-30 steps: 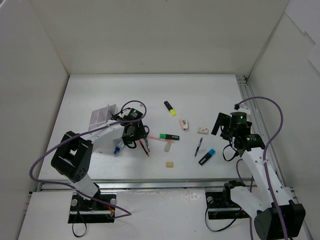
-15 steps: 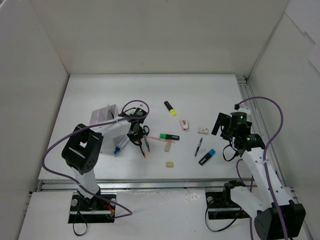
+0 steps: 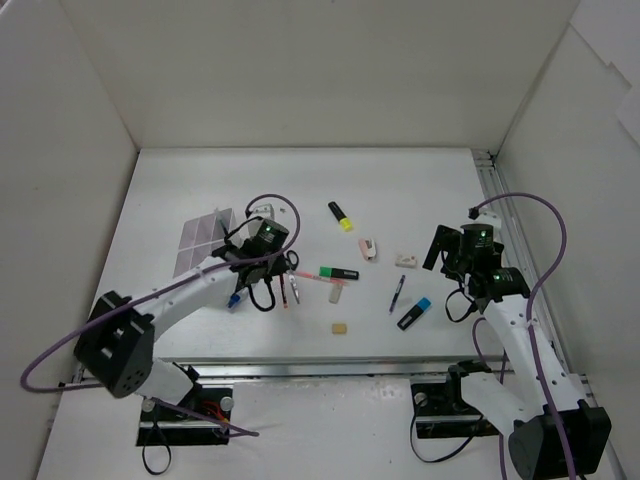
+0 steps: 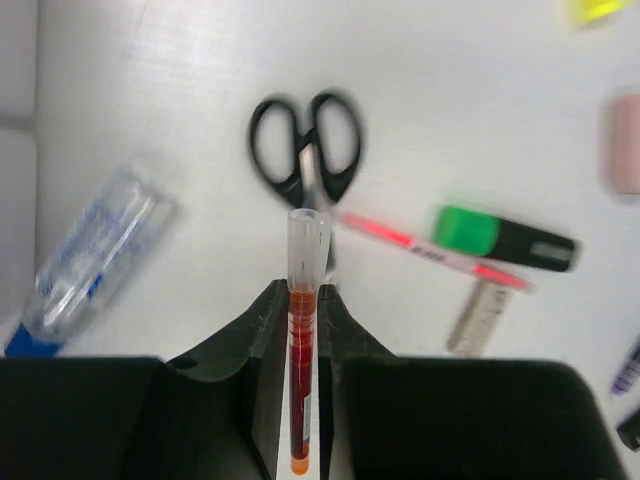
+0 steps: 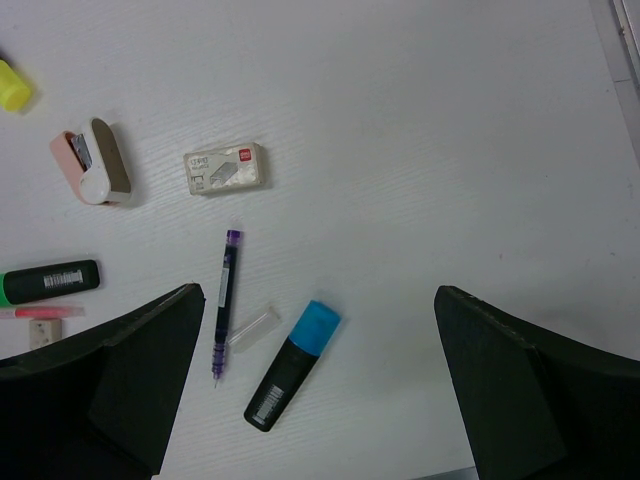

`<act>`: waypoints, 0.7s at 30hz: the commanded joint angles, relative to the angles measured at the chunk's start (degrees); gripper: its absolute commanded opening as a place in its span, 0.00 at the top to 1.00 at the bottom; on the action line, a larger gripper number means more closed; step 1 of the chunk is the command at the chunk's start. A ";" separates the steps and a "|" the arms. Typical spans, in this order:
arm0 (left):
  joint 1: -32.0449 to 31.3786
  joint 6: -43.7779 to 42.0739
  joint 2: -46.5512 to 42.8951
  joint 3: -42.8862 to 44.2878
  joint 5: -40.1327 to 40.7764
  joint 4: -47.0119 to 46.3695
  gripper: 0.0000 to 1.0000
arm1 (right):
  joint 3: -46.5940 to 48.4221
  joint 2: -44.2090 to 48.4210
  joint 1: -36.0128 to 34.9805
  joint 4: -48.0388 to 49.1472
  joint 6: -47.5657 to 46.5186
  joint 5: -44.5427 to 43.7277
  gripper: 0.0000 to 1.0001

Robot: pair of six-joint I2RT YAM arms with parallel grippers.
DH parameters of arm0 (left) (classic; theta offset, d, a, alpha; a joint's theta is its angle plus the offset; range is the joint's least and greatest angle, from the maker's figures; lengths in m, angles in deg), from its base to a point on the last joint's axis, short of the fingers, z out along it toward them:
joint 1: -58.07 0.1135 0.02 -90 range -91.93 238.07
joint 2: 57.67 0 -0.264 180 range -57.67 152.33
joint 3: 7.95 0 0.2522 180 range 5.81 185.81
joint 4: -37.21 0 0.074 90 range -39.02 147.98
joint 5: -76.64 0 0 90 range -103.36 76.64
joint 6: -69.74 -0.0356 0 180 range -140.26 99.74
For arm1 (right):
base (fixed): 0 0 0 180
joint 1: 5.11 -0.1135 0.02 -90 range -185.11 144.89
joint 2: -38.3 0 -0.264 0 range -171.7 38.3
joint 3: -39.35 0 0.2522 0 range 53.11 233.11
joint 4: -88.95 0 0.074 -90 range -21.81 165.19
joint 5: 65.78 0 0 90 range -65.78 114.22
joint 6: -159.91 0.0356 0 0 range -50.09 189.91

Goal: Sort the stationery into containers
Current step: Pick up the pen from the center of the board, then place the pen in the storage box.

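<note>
My left gripper [image 4: 300, 300] is shut on a red pen [image 4: 298, 370] with a clear cap, which stands straight between the jaws; from above that gripper [image 3: 278, 285] is right of the container [image 3: 208, 233], a translucent divided box. Black scissors [image 4: 305, 150] lie just beyond the pen's cap. To the right lie a green highlighter [image 3: 340, 272] and a pink pen [image 3: 322, 282]. My right gripper [image 5: 320, 380] hangs open above a blue highlighter [image 5: 292, 365] and a purple pen [image 5: 224, 305], touching neither.
A yellow highlighter [image 3: 341, 215], a pink-white mini stapler [image 5: 92, 162], a small white printed box [image 5: 226, 169], a beige eraser [image 3: 340, 327] and a clear blue-tipped item [image 4: 85, 262] lie scattered. White walls enclose the table; a rail [image 3: 487, 180] runs along its right edge.
The left gripper has closed on the red pen and lifted it, off its earlier spot; the left arm has swung. The right arm has not moved.
</note>
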 commanded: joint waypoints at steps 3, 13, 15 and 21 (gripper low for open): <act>0.80 -24.88 -16.35 -7.38 0.05 -29.60 1.00 | 0.79 0.52 -0.35 1.17 -0.63 -0.24 0.02; 19.86 -55.66 -24.66 -10.21 -25.81 -50.82 1.00 | 1.14 0.34 -0.53 1.26 -1.42 0.46 0.02; 24.43 -56.72 -21.58 -7.85 -29.81 -51.52 1.00 | 0.97 0.43 -0.44 1.26 -1.42 -0.06 0.02; 29.80 -53.03 -12.35 -4.23 -32.46 -54.95 1.00 | 1.41 -0.09 -0.35 1.17 -1.77 -1.30 0.02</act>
